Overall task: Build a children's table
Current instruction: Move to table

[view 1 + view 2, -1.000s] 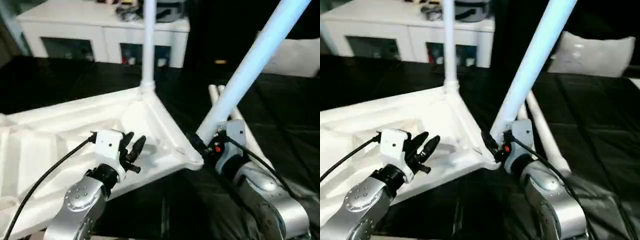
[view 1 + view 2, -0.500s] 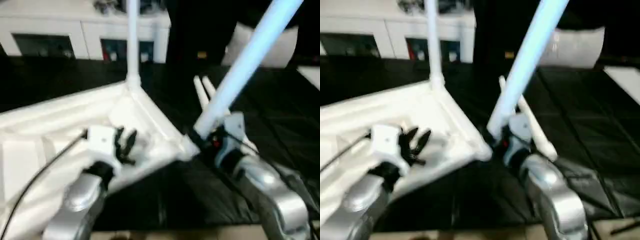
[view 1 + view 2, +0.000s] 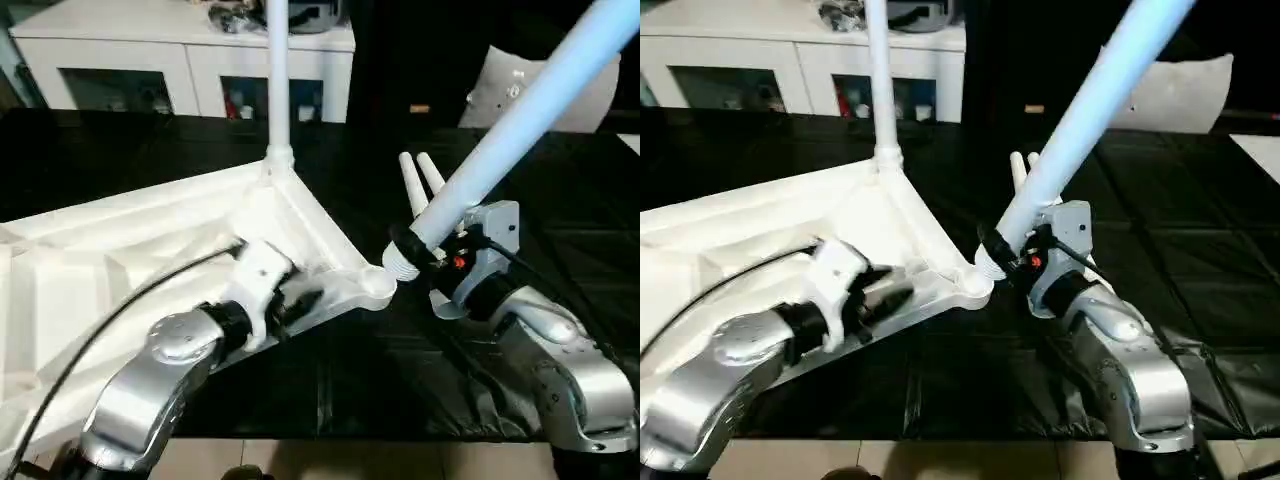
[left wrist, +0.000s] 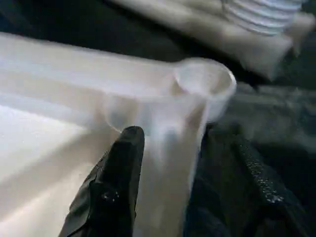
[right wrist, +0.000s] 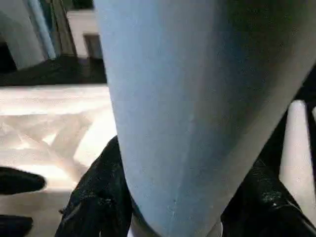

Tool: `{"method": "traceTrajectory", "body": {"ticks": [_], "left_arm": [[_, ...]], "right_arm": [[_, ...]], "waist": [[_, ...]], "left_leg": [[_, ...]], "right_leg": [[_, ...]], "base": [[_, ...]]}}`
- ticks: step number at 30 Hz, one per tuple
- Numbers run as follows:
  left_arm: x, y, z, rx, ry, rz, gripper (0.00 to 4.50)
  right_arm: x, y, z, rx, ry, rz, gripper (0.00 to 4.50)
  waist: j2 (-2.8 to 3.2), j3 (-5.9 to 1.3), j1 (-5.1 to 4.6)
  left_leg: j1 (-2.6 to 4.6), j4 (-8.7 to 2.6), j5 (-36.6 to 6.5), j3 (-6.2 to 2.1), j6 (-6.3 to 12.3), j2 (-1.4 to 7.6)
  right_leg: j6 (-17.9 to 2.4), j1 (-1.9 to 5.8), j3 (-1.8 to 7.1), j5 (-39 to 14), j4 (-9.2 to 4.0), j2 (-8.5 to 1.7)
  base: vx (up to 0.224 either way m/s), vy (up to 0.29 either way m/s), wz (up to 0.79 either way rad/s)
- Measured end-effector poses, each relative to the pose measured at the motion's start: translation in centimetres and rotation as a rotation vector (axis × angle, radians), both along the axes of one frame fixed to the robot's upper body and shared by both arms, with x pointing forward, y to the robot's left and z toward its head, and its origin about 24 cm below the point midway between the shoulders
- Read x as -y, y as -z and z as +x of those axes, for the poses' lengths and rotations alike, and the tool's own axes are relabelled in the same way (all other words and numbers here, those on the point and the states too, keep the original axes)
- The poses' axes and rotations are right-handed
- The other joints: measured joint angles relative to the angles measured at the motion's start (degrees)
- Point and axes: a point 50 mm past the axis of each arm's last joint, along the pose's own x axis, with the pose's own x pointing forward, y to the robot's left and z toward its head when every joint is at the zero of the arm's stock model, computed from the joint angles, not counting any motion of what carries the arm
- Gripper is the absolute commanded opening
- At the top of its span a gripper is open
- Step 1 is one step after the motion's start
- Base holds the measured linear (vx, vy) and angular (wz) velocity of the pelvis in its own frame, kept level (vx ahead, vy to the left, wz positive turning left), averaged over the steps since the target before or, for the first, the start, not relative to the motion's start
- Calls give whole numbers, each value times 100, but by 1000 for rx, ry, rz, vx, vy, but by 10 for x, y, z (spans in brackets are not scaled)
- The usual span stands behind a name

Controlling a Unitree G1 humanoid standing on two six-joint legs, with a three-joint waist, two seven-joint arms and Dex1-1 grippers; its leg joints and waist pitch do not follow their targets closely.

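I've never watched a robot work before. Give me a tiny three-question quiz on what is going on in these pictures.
1. True or false: one leg already stands upright in the tabletop.
2. Which claw holds the slanted leg? A left, B right.
3. Fill in: the left claw straddles the tabletop's edge near an empty corner ____.

Key: 1 true. 2 B, the right claw. 3 socket.

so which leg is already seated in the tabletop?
The upright leg at the far corner socket. The tilted leg is in the right hand; two more lie on the black surface.
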Motion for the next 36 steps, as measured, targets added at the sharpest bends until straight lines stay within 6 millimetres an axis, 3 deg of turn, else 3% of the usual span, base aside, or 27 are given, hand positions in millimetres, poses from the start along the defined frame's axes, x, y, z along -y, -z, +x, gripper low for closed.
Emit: {"method": "traceTrajectory", "body": {"ticks": [4, 7, 8, 9, 11, 14, 17, 18, 20, 23, 25, 36], "left_arm": [[9, 0, 2, -34, 84, 3, 179], [17, 7, 7, -46, 127, 79, 186], [17, 10, 10, -46, 127, 111, 147], [17, 13, 11, -47, 124, 133, 136], [18, 17, 14, -51, 121, 162, 152], [18, 18, 19, -48, 117, 191, 92], [20, 18, 24, -36, 126, 211, 93], [20, 19, 25, -33, 130, 221, 93], [21, 22, 29, -31, 141, 242, 53], [21, 23, 31, -43, 156, 244, 43], [20, 25, 30, -51, 159, 259, 6], [4, 27, 26, -36, 249, 239, 0]], "right_arm": [[2, 0, -1, -1, -14, -11, 189], [9, 1, -2, -3, 3, -24, 189], [10, 2, -2, -6, 7, -25, 189], [10, 3, -3, -12, 12, -25, 189], [12, 8, -6, -30, 25, -27, 189], [13, 9, -7, -35, 32, -33, 189], [13, 9, -6, -34, 39, -40, 189], [13, 9, -6, -34, 40, -39, 189], [12, 10, -6, -35, 40, -33, 189], [12, 10, -7, -36, 39, -31, 189], [12, 10, -7, -35, 38, -31, 189], [-2, 11, -8, -45, -49, -33, 189]], "waist": [[31, 8, -15], [94, 8, -9], [120, -1, -8], [131, -7, -9], [138, -8, -8], [156, -12, -22], [177, -16, -22], [178, -17, -20], [181, -16, -21], [184, -18, -35], [186, -18, -36], [184, -15, -83]], "left_leg": [[1, -5, -1, 5, 2, 7], [3, -2, 0, 11, 3, 10], [4, -3, 0, 13, 3, 10], [6, -3, 0, 13, 3, 11], [7, -5, 0, 13, 3, 14], [7, -3, 1, 14, 3, 15], [7, -3, 1, 18, 3, 14], [7, -4, 1, 18, 3, 14], [7, -5, 1, 17, 3, 15], [7, -4, 1, 18, 3, 15], [6, -5, 1, 18, 3, 15], [2, -23, 1, 21, 4, 17]], "right_leg": [[-4, -3, -4, -4, -1, 1], [-4, -1, -2, -3, -1, 2], [-4, -1, -2, -3, -1, 2], [-4, 1, -2, -3, -1, 2], [-4, 1, -5, -3, 0, 2], [-6, 1, -5, -2, 1, 2], [-6, 1, -1, -2, 1, 2], [-6, 0, -2, -2, 1, 2], [-6, -1, -4, -2, 1, 2], [-6, 0, -3, -2, 1, 2], [-6, -1, -3, -2, 0, 2], [-9, -13, -5, -5, -7, 3]], "base": [[0, 0, 0], [0, 0, 0], [0, 0, 0], [0, 0, 0], [0, 0, 0], [0, 0, 0], [0, 0, 0], [0, 0, 0], [0, 0, 0], [0, 0, 0], [0, 0, 0], [0, 0, 0]]}}
